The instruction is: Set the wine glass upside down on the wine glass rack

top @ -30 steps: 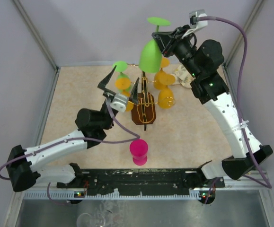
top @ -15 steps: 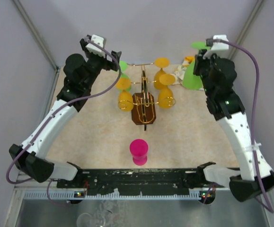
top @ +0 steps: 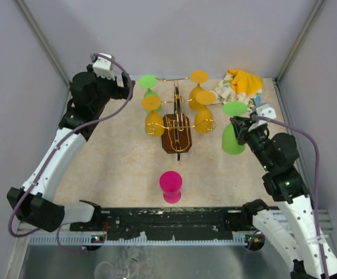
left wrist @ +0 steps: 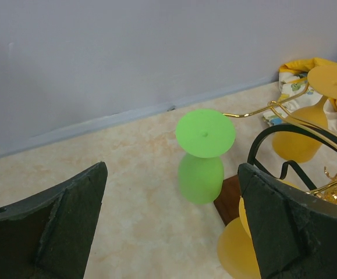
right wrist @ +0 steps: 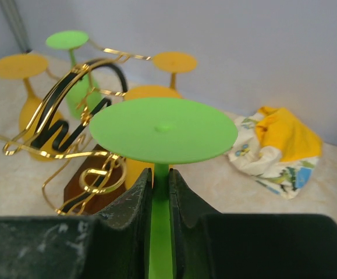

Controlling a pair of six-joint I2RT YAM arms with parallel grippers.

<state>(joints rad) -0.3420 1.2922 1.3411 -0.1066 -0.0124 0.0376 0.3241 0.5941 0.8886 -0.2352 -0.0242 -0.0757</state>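
Note:
The wine glass rack point(top: 177, 125) is a gold wire stand on a dark brown base at the table's middle. Several orange glasses and one green glass point(top: 148, 82) hang or stand upside down at it. My right gripper point(top: 241, 122) is shut on the stem of a second green wine glass point(top: 233, 141), held foot up to the right of the rack. The right wrist view shows the fingers point(right wrist: 134, 200) clamped on the stem point(right wrist: 160, 180) under the foot disc point(right wrist: 163, 129). My left gripper point(top: 127, 88) is open and empty, raised left of the rack, with the green glass point(left wrist: 201, 174) ahead.
A pink glass point(top: 170, 186) stands at the near middle of the table. A yellow and white cloth point(top: 241, 84) lies at the back right corner. Grey walls close the back and sides. The rack's gold arms point(right wrist: 81, 110) reach toward the held glass.
My right arm has come down from high behind the rack to its right side, still holding the green glass. My left arm moved down from beside the rack to the back left.

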